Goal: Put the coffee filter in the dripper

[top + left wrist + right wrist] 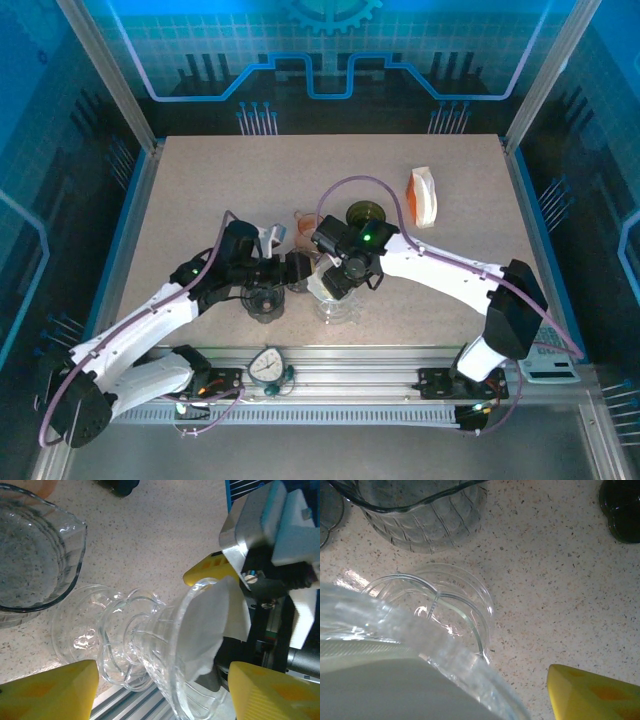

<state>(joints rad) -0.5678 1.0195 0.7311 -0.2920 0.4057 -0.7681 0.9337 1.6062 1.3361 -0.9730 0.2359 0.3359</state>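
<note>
The clear glass dripper [150, 650] stands on the table near the front edge, seen tilted in the left wrist view. The white coffee filter [205, 625] lies inside its cone, with one edge sticking out over the rim. My left gripper [162, 682] is open, its yellow fingers [50, 695] wide on either side of the dripper and not touching it. My right gripper [335, 282] hovers over the dripper's mouth and is open. One of its yellow fingers [595, 695] is outside the rim [435, 645]. The filter [380, 690] hides the other finger.
A glass pitcher [35, 555] stands close beside the dripper [342, 305]. Farther back are a dark green piece [365, 213], a small orange item [305, 226] and a white and orange filter pack [422, 195]. The table's metal front rail [330, 362] is in front of the dripper.
</note>
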